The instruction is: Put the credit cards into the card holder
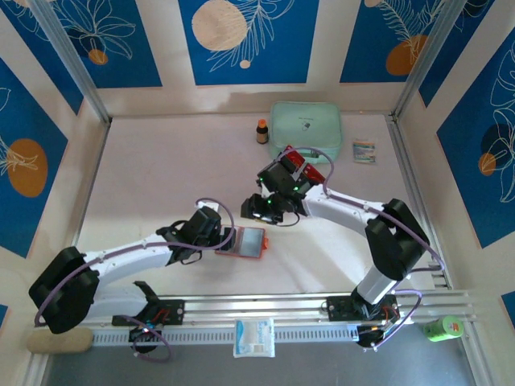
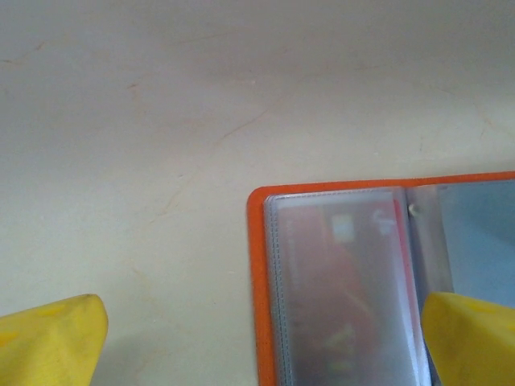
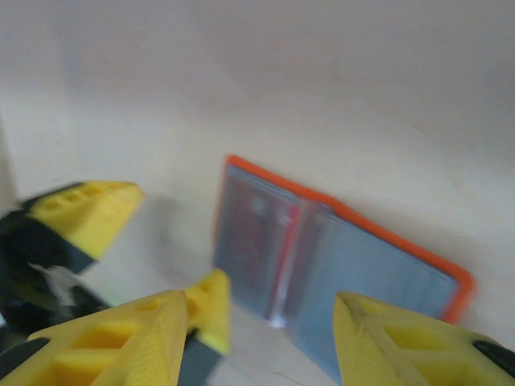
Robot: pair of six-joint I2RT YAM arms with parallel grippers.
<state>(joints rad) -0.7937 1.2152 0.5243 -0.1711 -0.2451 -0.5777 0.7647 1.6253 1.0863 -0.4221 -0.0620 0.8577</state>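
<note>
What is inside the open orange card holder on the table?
Through one clear sleeve of the card holder a red card shows. The other pocket looks pale blue. Any cards stacked behind the red one are covered, so their number cannot be told.

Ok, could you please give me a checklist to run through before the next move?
1. Small orange wallet lies open on the table: ok.
2. Red card sits inside its clear sleeve: ok.
3. Left claw open over the wallet: ok.
4. Right claw holds a card: not ok, open and empty.
5. Number of loose red cards remaining: cannot tell, right arm covers them.
</note>
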